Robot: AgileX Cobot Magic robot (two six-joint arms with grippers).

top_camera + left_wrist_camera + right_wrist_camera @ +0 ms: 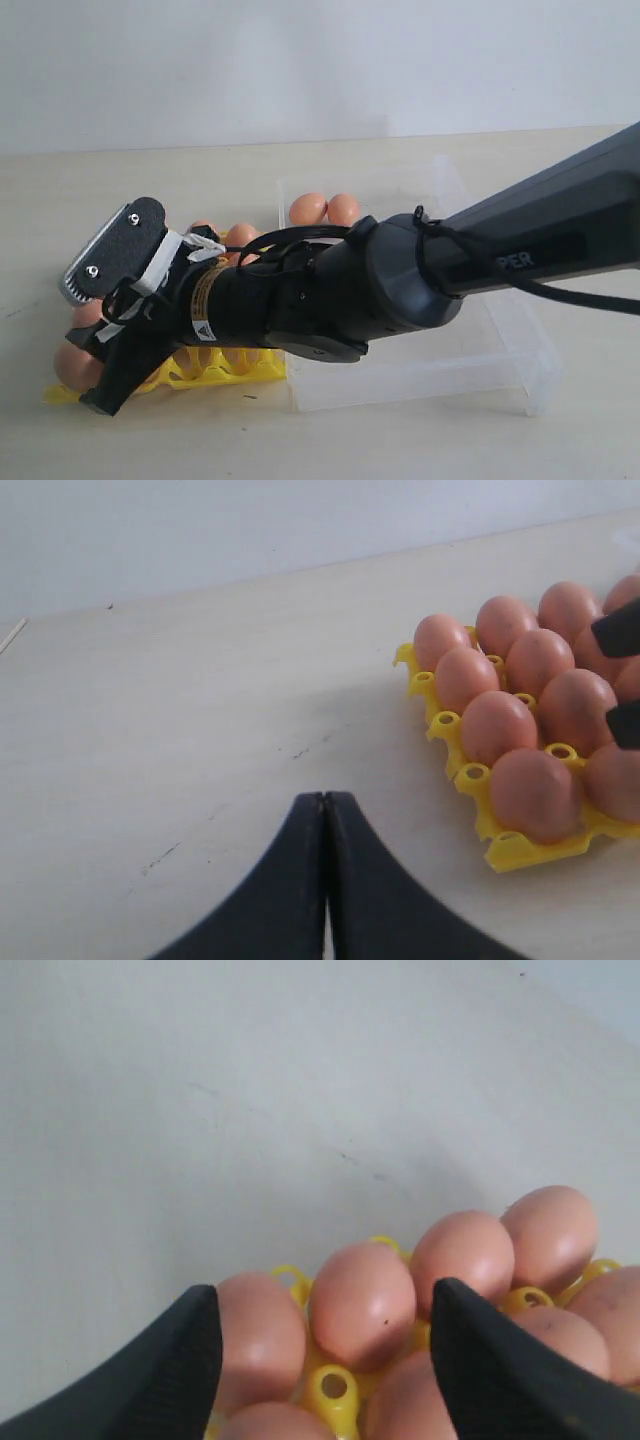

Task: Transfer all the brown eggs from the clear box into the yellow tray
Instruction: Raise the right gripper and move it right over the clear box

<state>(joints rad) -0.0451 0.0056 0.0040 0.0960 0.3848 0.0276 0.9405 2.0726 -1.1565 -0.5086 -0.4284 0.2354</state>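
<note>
Two eggs (308,208) sit at 11 o'clock in the box (420,385); the tray (518,852) holds ten or more, some cut off. The right gripper (325,1295) is part open, the left gripper (323,805) closed tight.

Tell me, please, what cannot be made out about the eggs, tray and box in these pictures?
- Exterior view: the right arm covers most of the tray, so its filled cups cannot be counted.
- Exterior view: two eggs show in the box; any behind the arm are hidden.
- Left wrist view: the picture's edge cuts the tray off.
- Wrist views: the box is out of frame.
</note>
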